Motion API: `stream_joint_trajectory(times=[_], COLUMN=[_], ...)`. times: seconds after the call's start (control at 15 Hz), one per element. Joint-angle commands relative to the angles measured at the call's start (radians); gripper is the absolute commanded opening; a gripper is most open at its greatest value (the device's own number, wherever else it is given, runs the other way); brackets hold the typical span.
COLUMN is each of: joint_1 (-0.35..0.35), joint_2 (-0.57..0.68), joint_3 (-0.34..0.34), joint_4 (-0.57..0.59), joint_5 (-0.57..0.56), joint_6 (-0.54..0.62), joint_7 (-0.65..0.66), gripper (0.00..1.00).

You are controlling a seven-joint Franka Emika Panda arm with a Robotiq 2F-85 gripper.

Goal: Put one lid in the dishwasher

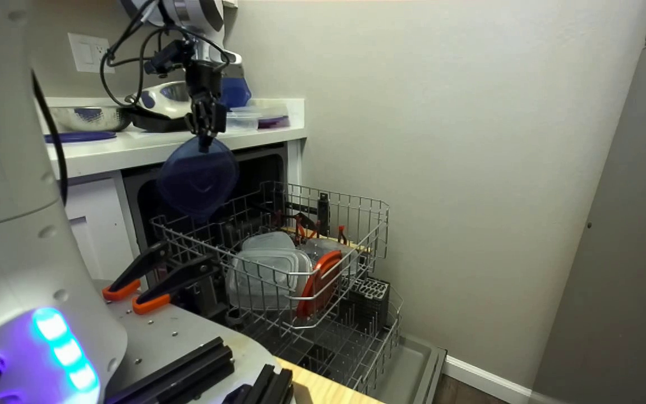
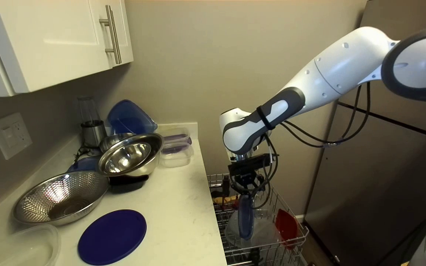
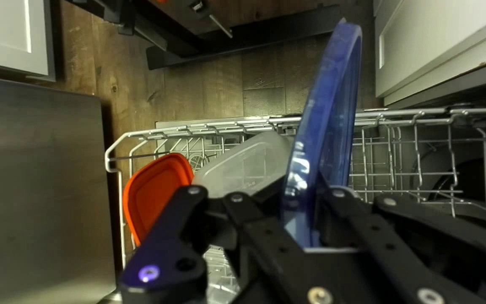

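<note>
The blue lid (image 1: 197, 177) hangs upright on edge from my gripper (image 1: 205, 145), which is shut on its upper edge. It shows nearly edge-on in an exterior view (image 2: 245, 218) and in the wrist view (image 3: 306, 135), where the fingers (image 3: 304, 198) stand on both sides of it. The dishwasher (image 1: 270, 166) is open, with its grey wire rack (image 1: 386, 224) pulled out. The lid is over the rack area; I cannot tell how far above the wires it is.
In the rack are clear containers (image 1: 270, 275) and a red-orange lid (image 1: 320, 280). The white counter (image 2: 187, 207) beside it holds metal bowls (image 2: 131, 157), a colander (image 2: 63, 197), a dark blue round lid (image 2: 112, 237) and another blue piece (image 2: 129, 117). Black-orange clamps (image 1: 174, 278) stand near the robot base.
</note>
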State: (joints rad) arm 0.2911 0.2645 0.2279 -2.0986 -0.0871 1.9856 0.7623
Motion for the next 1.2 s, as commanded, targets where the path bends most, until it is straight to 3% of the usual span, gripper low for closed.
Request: stream_joint_trajectory(times=[0.0,0.6,0.87,1.13], joint_1=[0.051,0.1,0.066,0.053], joint_2=[0.045,0.036,0.026,0.055], joint_3=[-0.051,-0.121,-0.14,-0.137], joint_4=[0.048,0.024,-0.014,0.017], joint_5=[-0.117,-0.499,-0.569,-0.543], joint_6=[0.022,0.129,0.18,0.161], joint_7=[0.111,0.377,0.436,0.405], gripper=[0.03,0.03,0.03,0.05])
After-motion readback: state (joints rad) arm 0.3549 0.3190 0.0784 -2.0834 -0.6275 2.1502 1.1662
